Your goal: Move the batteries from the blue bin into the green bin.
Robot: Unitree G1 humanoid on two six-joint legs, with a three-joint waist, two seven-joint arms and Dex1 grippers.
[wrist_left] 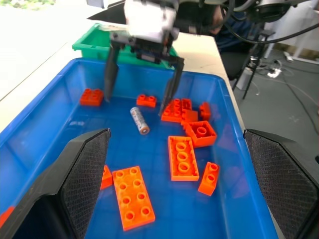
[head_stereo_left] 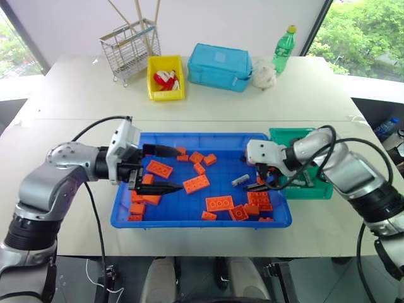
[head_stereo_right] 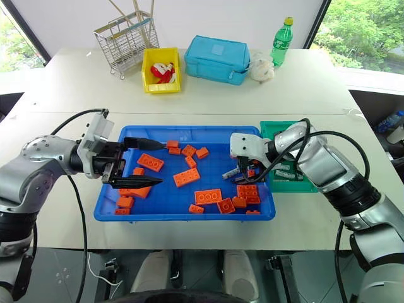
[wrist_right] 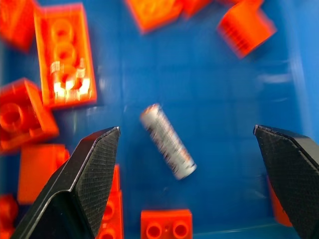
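- In the shallow bright-blue plastic tray (head_stereo_left: pixel 126 218), among orange studded toy bricks (head_stereo_left: pixel 196 184), one small silver-grey cylindrical battery (wrist_right: pixel 167 141) lies flat on the floor.
- My right gripper (wrist_right: pixel 187 174) hangs over it, fingers spread wide, empty.
- My left gripper (head_stereo_left: pixel 163 169) hovers spread, empty too.
- I judge the battery light, rigid, smooth, apt to roll; pinch across its middle.
- The deep teal-green plastic bin (head_stereo_left: pixel 285 135) sits just beside.
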